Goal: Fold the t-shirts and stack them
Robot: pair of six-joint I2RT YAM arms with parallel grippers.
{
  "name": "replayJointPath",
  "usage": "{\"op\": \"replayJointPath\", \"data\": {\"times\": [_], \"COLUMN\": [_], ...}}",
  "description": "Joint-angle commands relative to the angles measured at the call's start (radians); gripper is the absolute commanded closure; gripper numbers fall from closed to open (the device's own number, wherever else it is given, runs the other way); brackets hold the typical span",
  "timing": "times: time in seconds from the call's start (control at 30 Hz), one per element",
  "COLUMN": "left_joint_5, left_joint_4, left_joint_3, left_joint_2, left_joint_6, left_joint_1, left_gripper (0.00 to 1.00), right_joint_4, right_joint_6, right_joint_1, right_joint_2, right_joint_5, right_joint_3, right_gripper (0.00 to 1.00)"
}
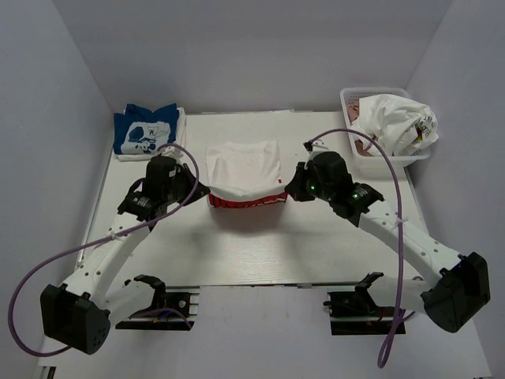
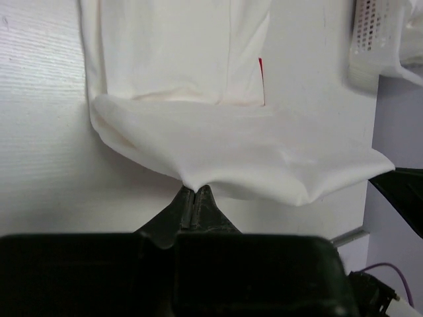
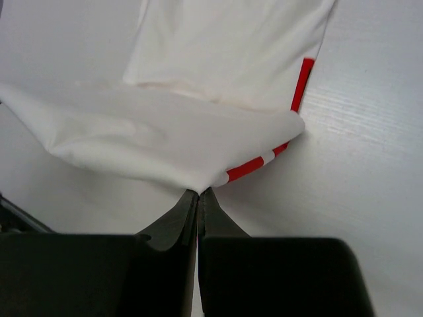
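Sitting mid-worktop: white tee (image 1: pixel 245 170), already folded narrow, long axis running away from the arms. Far part lies flat; near hem is raised off the worktop (image 1: pixel 260 245) and doubled over toward the far end, sagging a bit btwn the two grips. Red print (image 1: pixel 245 201) shows as a strip under the raised edge in top view; right wrist cam shows it as a red band w/ a white break along the tee's right side (image 3: pixel 301 86). Lettering not readable.

Left end effector (image 1: pixel 203 192) is at the near-left corner of the raised fold. Left wrist cam: fingers pressed together w/ fabric pinched at the tips (image 2: pixel 196 195), no gap visible. Right end effector (image 1: pixel 290 189) is at the near-right corner, same deal: jaws closed tight on the cloth edge (image 3: pixel 199 195). Both arms angle inward, one per side of the tee.

Blue tee (image 1: pixel 144 133) w/ white graphic lies folded at far-left corner of the worktop, well apart from the held one; white cloth peeks out at its right edge, can't tell what it is.

Basket (image 1: pixel 347 99), white lattice plastic, sits far right, crumpled tee (image 1: pixel 398 122) (white) heaped in it and spilling above the rim. Basket corner also visible in left wrist cam (image 2: pixel 380 39).
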State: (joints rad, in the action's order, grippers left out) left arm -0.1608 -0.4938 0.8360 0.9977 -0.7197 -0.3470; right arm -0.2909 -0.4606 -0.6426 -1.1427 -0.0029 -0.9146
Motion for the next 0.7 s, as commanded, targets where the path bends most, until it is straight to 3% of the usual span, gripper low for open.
{"op": "replayJointPath", "data": {"times": [0.0, 0.3, 0.67], "left_joint_5": [0.076, 0.187, 0.311], "left_joint_4": [0.011, 0.001, -0.002], "left_joint_3": [0.115, 0.317, 0.535], "left_joint_2": [0.074, 0.318, 0.556], "left_joint_6": [0.006, 0.042, 0.062], "left_joint_1": [0.008, 0.017, 0.036], "left_gripper": [1.00, 1.00, 1.00], "right_joint_4": [0.007, -0.019, -0.007], "right_joint_6": [-0.010, 0.030, 0.063], "right_joint_1": [0.003, 0.054, 0.165], "right_joint_2": [-0.060, -0.277, -0.535], "right_joint_5": [0.115, 0.193, 0.092], "right_joint_3": [-0.121, -0.354, -0.582], "right_gripper": [1.00, 1.00, 1.00]}}
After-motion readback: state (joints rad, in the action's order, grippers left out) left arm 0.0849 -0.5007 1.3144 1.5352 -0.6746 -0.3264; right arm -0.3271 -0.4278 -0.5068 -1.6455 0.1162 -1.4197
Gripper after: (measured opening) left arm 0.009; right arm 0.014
